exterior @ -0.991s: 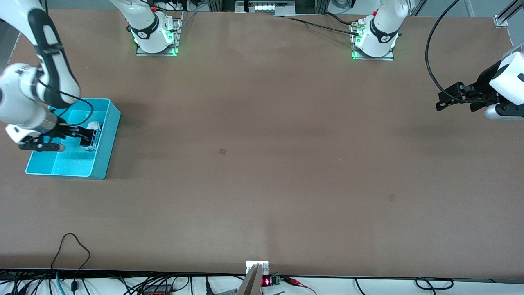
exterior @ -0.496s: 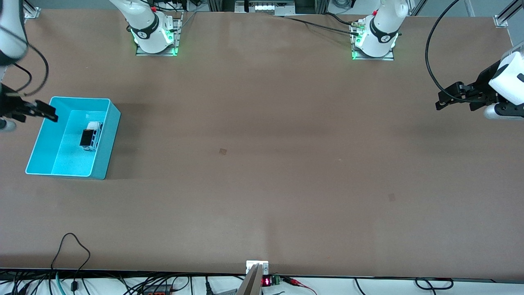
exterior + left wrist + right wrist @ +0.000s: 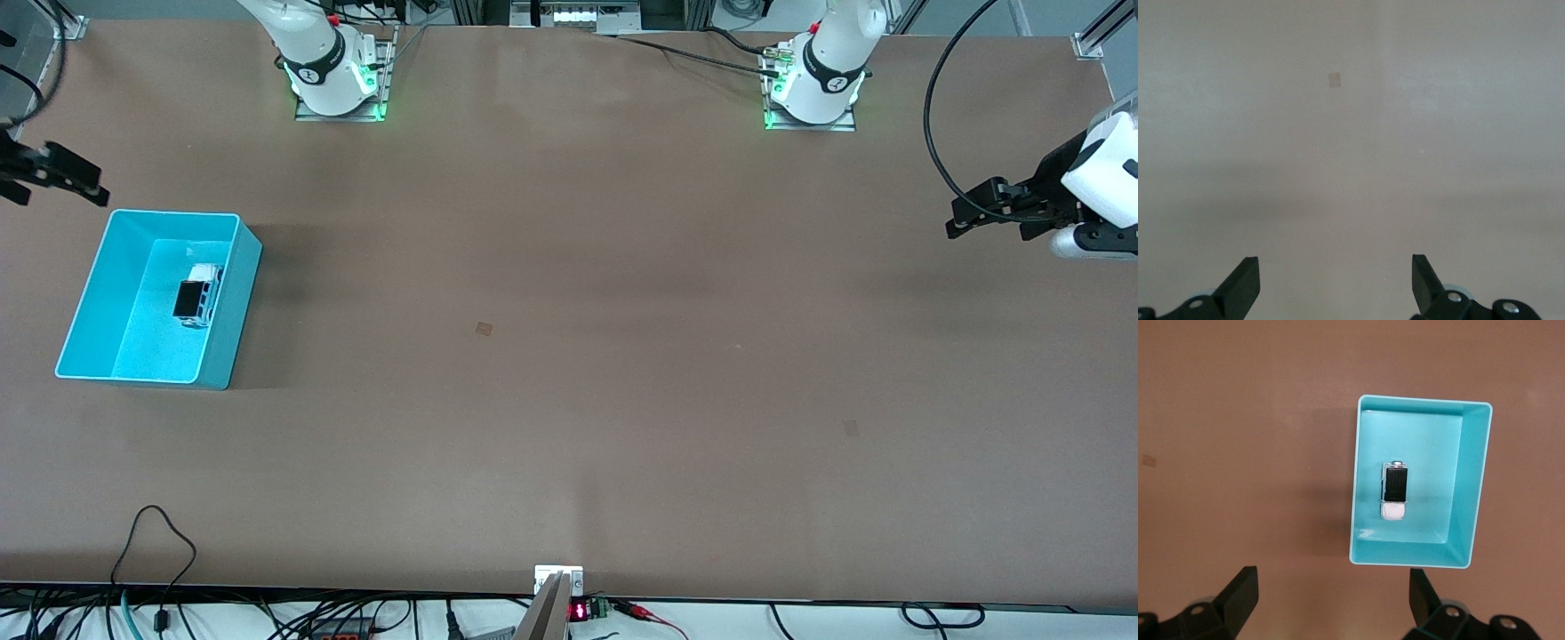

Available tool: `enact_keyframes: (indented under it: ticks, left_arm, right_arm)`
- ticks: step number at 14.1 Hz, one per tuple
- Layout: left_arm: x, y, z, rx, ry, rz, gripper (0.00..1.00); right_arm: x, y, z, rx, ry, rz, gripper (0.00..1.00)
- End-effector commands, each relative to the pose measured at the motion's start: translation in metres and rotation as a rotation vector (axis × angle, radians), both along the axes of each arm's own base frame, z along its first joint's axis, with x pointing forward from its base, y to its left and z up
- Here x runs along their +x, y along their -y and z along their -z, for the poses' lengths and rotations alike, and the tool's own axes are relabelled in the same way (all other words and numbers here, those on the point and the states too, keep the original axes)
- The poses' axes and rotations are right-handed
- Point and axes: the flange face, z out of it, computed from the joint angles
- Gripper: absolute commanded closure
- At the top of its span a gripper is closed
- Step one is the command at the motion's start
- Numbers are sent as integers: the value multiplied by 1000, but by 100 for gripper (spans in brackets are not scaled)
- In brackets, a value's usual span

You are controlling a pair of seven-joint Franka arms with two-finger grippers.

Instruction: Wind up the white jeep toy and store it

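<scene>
We see the right pincer (image 3: 1331, 603) spread wide, high above the counter (image 3: 1238, 420); white jeep toy (image 3: 1394, 491) sits inside the turquoise bin (image 3: 1475, 480) below it.

White arms (image 3: 836, 53), black fingers (image 3: 965, 218), green-lit bases (image 3: 338, 107), black cables (image 3: 933, 133).

Bench (image 3: 569, 356): matt brown covering, smooth, paper-like. Bin (image 3: 227, 356): turquoise plastic, smooth, slight sheen. Toy jeep (image 3: 197, 296): white plastic body, glossy black roof. Tool fingers (image 3: 1238, 593): matt black plastic.
</scene>
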Motion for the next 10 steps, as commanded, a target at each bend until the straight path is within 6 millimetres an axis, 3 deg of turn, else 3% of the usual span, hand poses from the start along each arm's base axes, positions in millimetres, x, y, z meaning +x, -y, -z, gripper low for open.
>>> enact_keyframes:
  ticks: [1, 3, 10]
  left_arm:
    - [-4, -1, -5, 9, -10, 20, 0]
    - [-4, -1, -5, 9, -12, 20, 0]
    - [-4, -1, -4, 9, -12, 18, 0]
  right_arm:
    - [13, -12, -2, 15, -30, -8, 0]
    - [17, -15, 6, -5, -48, -19, 0]
    - [20, -16, 8, -12, -45, -22, 0]
